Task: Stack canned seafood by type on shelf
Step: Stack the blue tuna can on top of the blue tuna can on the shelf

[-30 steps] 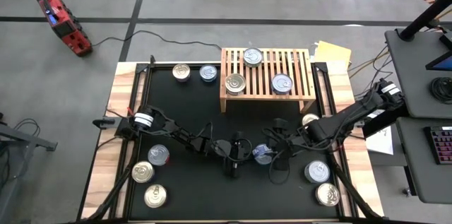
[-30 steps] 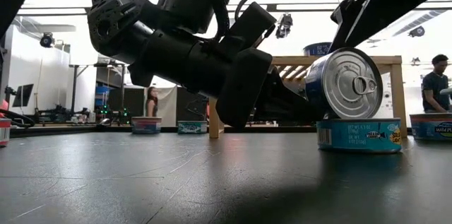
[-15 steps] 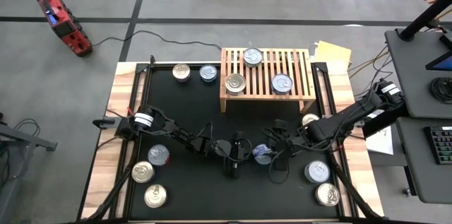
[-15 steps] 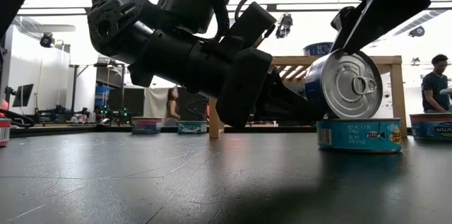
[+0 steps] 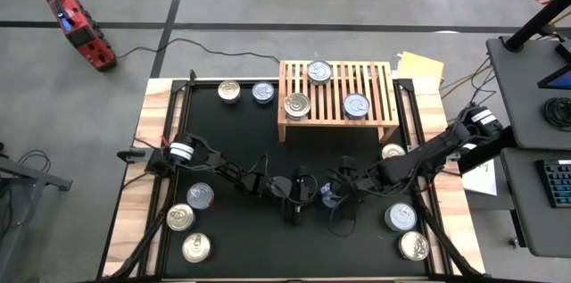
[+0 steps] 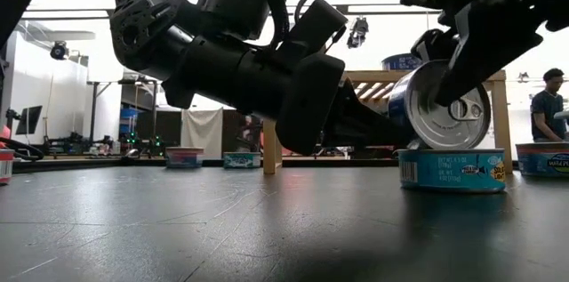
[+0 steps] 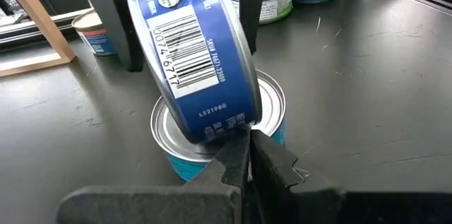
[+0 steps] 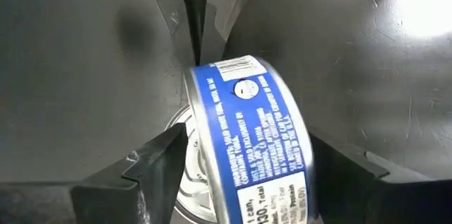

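Note:
A blue-labelled tin [image 7: 194, 54] stands tilted on its edge on the silver lid of a second tin [image 7: 272, 107] mid-table; both show in the low view [image 6: 436, 104]. My left gripper [image 7: 246, 150] is shut, its tips against the tilted tin's low side. My right gripper [image 8: 244, 160] is open around the same tin [image 8: 247, 132], one finger [image 8: 159, 164] by its lid face, the other [image 8: 342, 164] by its bottom face; I cannot tell whether they touch. The wooden shelf [image 5: 337, 87] at the far edge carries three tins. My left gripper's shut fingertips press against the lowest part of the tilted tin's blue side wall [image 7: 219, 128], where it meets the lower tin's lid. The fingers come level from the table's left. The tin stays propped on its rim, lid facing the table's near edge.
Two tins [image 5: 229, 91] stand left of the shelf. Three tins [image 5: 180, 218] stand at the mat's near left, two [image 5: 401, 217] at the near right and one [image 5: 391, 151] under my right arm. People show in the room behind [image 6: 549, 104].
My right gripper has moved toward the table's left and down, onto the tilted tin; its fingers now stand on either side of it, one crossing the lid in the low view. The tin stays propped on the lower tin.

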You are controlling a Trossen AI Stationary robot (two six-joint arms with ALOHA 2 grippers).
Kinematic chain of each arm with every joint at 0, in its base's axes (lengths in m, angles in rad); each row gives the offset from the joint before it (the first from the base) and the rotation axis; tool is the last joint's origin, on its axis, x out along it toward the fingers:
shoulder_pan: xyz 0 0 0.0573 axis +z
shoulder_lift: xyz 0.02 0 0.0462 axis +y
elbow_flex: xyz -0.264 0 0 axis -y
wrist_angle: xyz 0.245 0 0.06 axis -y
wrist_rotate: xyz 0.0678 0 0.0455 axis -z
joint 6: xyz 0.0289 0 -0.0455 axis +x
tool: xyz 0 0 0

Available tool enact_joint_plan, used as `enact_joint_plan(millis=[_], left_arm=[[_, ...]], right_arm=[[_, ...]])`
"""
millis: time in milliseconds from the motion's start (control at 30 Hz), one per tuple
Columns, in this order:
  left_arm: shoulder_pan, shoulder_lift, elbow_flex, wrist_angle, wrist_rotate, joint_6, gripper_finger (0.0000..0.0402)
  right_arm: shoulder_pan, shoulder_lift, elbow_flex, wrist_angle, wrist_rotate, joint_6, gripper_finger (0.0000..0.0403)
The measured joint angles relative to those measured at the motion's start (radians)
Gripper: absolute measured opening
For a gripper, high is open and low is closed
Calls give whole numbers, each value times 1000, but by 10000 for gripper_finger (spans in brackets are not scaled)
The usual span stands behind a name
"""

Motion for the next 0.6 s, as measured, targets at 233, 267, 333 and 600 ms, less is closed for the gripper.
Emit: enact_joint_plan(millis=[233, 267, 333, 600], left_arm=[[0, 0, 0, -7, -2, 0, 1], [0, 0, 0, -7, -2, 0, 1], [0, 0, 0, -8, -2, 0, 1], [0, 0, 0, -17, -2, 0, 1]], right_arm=[[-1, -26, 12, -6, -7, 0, 198], [-2, -27, 12, -5, -8, 0, 186], [-2, -27, 12, -5, -9, 5, 156], [-2, -45, 21, -24, -20, 38, 131]])
